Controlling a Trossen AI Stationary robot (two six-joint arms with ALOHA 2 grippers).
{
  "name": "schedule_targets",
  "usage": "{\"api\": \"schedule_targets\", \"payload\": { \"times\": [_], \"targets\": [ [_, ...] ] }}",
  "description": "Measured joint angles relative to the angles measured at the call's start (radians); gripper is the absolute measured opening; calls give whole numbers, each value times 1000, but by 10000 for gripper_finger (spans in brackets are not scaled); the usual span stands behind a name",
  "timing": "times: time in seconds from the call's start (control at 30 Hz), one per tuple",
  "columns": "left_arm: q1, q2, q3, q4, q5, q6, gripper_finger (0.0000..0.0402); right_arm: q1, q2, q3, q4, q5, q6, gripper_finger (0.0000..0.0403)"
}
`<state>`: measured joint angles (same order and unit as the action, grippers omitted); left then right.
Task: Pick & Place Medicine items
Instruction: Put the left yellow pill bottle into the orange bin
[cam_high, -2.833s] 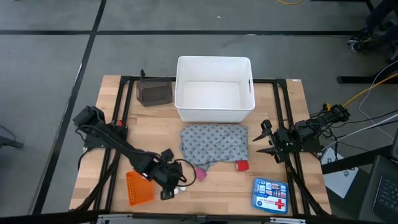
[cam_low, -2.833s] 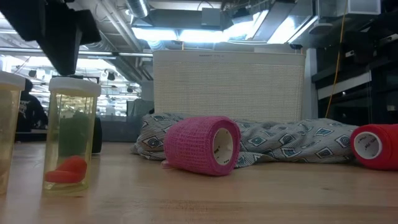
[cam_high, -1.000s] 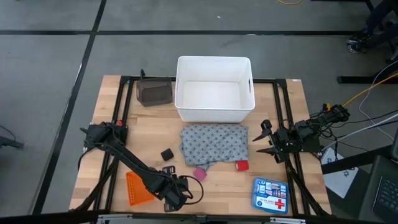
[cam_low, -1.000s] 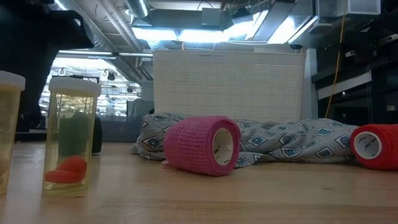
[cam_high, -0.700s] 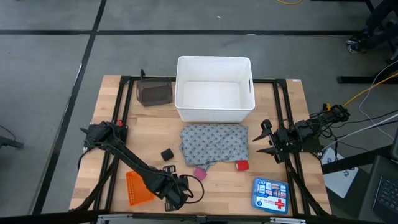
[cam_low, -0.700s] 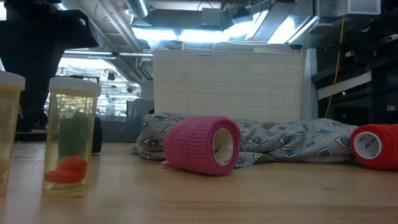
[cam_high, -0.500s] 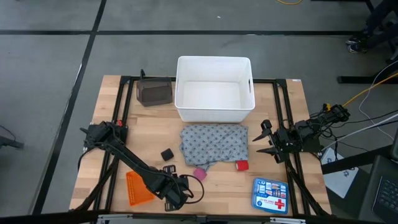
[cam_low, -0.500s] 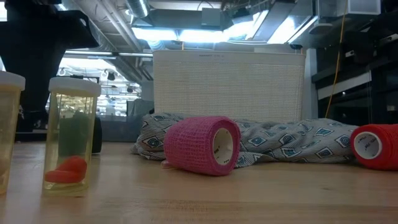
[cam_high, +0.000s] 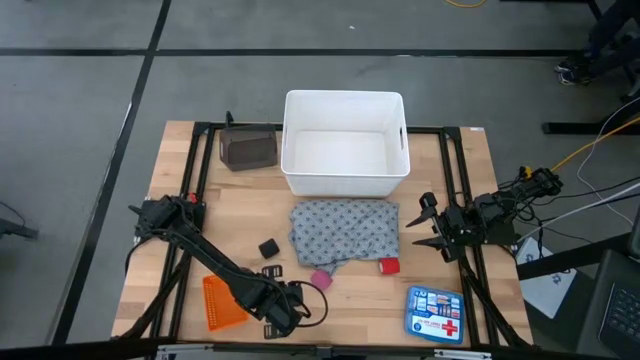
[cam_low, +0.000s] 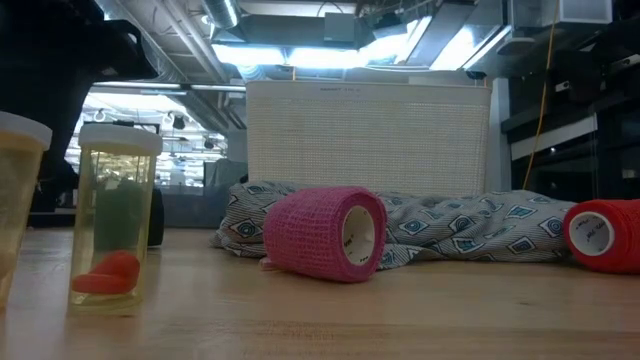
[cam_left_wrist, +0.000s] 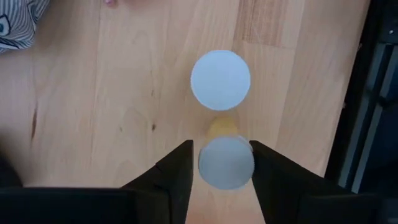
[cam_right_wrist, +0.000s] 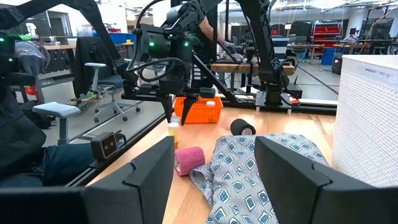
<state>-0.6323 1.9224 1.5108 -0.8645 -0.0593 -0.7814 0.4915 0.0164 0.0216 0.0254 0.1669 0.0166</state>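
Note:
Two clear pill vials with white caps stand near the table's front edge. My left gripper (cam_left_wrist: 221, 167) points steeply down over them and is shut on the nearer vial (cam_left_wrist: 226, 163), which shows tilted at the picture's edge in the low view (cam_low: 15, 200). The other vial (cam_left_wrist: 221, 79) stands free just beyond it on its base. A black roll (cam_high: 268, 247), a pink roll (cam_high: 320, 280) and a red roll (cam_high: 388, 266) lie on the wood beside the grey patterned cloth (cam_high: 345, 232). My right gripper (cam_high: 428, 223) waits open at the table's right side. My left gripper pinches the vial at its white cap (cam_left_wrist: 205, 167), one finger on each side of it. The fingers come from above, slanting steeply down. The vial's base is on the table and its top leans a little to one side.
A white bin (cam_high: 345, 180) stands at the back middle with a dark container (cam_high: 248, 148) to its left. An orange basket (cam_high: 222, 300) lies just left of my left gripper. A first-aid box (cam_high: 435, 312) lies at the front right.
My left gripper has shut on the nearer vial without moving away. The vial's top has tipped slightly, while its base has stayed on the table. The other vial has not moved.

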Motion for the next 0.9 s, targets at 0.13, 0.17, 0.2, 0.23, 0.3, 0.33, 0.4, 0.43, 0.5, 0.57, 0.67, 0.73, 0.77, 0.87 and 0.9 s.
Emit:
{"api": "schedule_targets", "payload": {
  "times": [0.13, 0.17, 0.2, 0.23, 0.3, 0.33, 0.4, 0.43, 0.5, 0.57, 0.67, 0.73, 0.77, 0.87, 0.9],
  "targets": [
    [0, 0, 0, 0, 6, 8, 130, 0, 0, 0, 0, 0, 0, 224],
    [0, 0, 0, 0, 9, 12, 127, 0, 0, 0, 0, 0, 0, 224],
    [0, 0, 0, 0, 12, 18, 123, 0, 0, 0, 0, 0, 0, 224],
    [0, 0, 0, 0, 13, 23, 119, 0, 0, 0, 0, 0, 0, 224],
    [0, 0, 0, 0, 18, 26, 112, 0, 0, 0, 0, 0, 0, 224],
    [0, 0, 0, 0, 19, 26, 110, 0, 0, 0, 0, 0, 0, 224],
    [0, 0, 0, 0, 19, 32, 107, 0, 0, 0, 0, 0, 0, 224],
    [0, 0, 0, -1, 22, 34, 107, 0, 0, 0, 0, 0, 0, 224],
    [0, 0, 2, -9, 31, 35, 107, 0, 0, 0, 0, 0, 0, 224],
    [0, 0, 16, -49, 34, 37, 106, 0, 0, 0, 0, 0, 0, 224],
    [0, 0, 53, -116, 27, 42, 106, 0, 0, 0, 0, 0, 0, 224],
    [0, 0, 89, -178, 16, 62, 106, 0, 0, 0, 0, 0, 0, 224],
    [0, 0, 109, -206, 7, 71, 106, 0, 0, 0, 0, 0, 0, 224],
    [-5, 0, 179, -293, -16, 87, 105, 0, 0, 0, 0, 0, 0, 224],
    [-9, 0, 204, -335, -27, 87, 105, 0, 0, 0, 0, 0, 0, 224]
  ]
}}
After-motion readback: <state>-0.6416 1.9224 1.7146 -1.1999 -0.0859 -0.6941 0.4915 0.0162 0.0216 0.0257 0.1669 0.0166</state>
